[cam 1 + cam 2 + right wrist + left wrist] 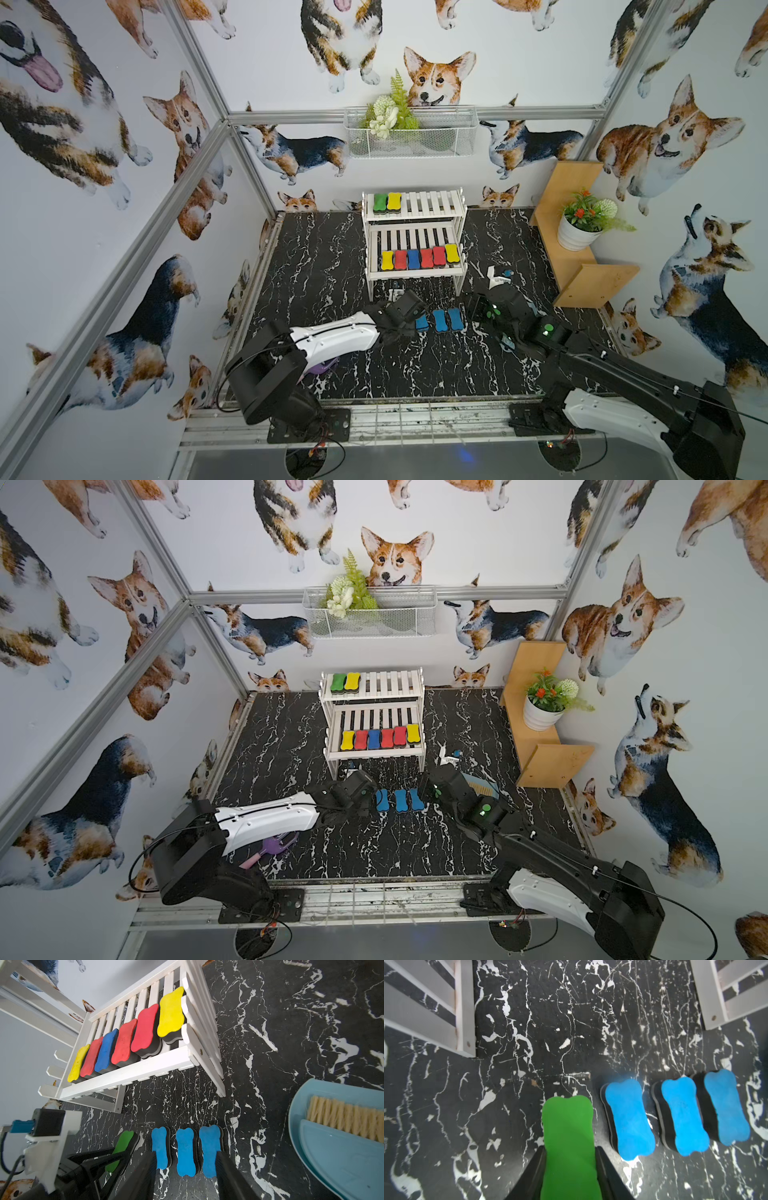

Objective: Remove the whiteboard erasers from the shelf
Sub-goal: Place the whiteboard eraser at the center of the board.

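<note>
The left gripper [570, 1149] grips a green eraser [568, 1126] low over the marble surface [529, 1043], beside three blue erasers [629, 1118] before the shelf [409, 272]; the right gripper [186, 1154] hangs open-jawed, so release looks next, with eight pads left shelved.

The green eraser [569, 1136] has a matt, fine-grained foam top. The blue erasers [629, 1118] carry the same foam, faintly pitted, over dark felt with a thin grey layer. The shelf [128, 1071] is white-painted wood, smooth with a soft sheen. The table [529, 1022] is a black marble-look sheet with white veins, scratched and scuffed. In the right wrist view the dustpan [342, 1167] is smooth light-blue plastic, and the brush [342, 1118] has pale, straw-like bristles. In a top view, the basket [411, 143] at upper middle is white wire mesh, the stand [569, 257] at right is matt tan wood, and the frame [291, 116] is dull silver metal.
</note>
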Action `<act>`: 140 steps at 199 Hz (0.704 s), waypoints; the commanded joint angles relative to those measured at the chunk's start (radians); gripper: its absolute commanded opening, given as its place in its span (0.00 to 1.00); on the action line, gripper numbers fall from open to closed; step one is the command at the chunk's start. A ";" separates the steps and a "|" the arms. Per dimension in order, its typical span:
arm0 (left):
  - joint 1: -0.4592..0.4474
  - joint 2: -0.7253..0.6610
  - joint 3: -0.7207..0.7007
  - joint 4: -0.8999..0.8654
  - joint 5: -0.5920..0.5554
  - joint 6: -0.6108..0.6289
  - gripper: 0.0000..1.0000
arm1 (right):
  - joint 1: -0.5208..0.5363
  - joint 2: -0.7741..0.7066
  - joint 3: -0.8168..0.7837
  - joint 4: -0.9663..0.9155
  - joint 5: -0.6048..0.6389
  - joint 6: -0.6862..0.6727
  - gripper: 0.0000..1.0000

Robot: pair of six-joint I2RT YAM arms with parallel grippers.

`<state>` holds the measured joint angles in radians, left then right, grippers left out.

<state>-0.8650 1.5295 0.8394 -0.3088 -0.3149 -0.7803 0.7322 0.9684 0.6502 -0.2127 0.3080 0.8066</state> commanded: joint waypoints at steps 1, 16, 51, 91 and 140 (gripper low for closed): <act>0.001 0.024 0.011 0.036 0.025 0.005 0.34 | -0.001 -0.009 0.003 0.001 0.019 0.004 0.52; 0.003 0.051 0.022 0.036 0.023 0.012 0.34 | -0.002 -0.014 0.003 -0.001 0.023 0.005 0.52; 0.006 0.110 0.049 0.018 0.018 0.017 0.34 | -0.002 -0.019 0.001 -0.003 0.025 0.010 0.52; 0.006 0.122 0.068 -0.001 0.018 0.021 0.45 | -0.002 -0.034 -0.009 -0.002 0.026 0.017 0.54; 0.002 0.107 0.072 -0.035 0.024 0.019 0.59 | -0.002 -0.055 -0.007 -0.014 0.040 0.022 0.60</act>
<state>-0.8600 1.6482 0.9001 -0.3080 -0.2939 -0.7643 0.7307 0.9241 0.6415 -0.2138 0.3206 0.8181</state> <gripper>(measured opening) 0.586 0.599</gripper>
